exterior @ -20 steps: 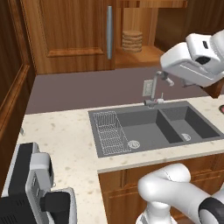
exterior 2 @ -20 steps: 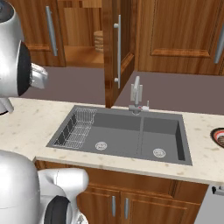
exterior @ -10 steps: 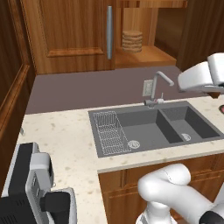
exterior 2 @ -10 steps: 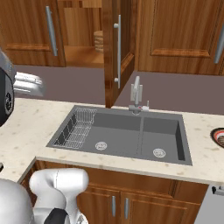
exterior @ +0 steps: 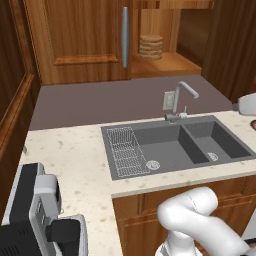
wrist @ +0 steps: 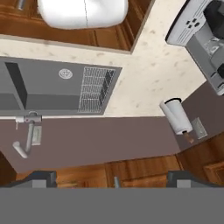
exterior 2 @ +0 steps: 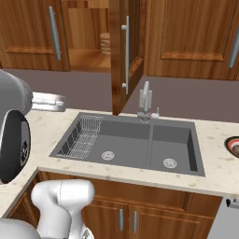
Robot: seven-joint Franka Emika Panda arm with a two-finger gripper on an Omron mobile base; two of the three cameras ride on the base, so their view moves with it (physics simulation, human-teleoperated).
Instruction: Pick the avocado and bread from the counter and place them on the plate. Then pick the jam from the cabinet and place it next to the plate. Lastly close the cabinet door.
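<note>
No lettering can be read anywhere; the cabinet stands open at twelve o'clock, a tan ribbed jar on its shelf; the double sink holds a wire rack; the plate lies at three o'clock on the worktop; gripper released, jaws wide.

The plate is cut off by the right edge of the right base view, leaving a sliver of rim. A stacked item in the open cabinet is too small to identify.
</note>
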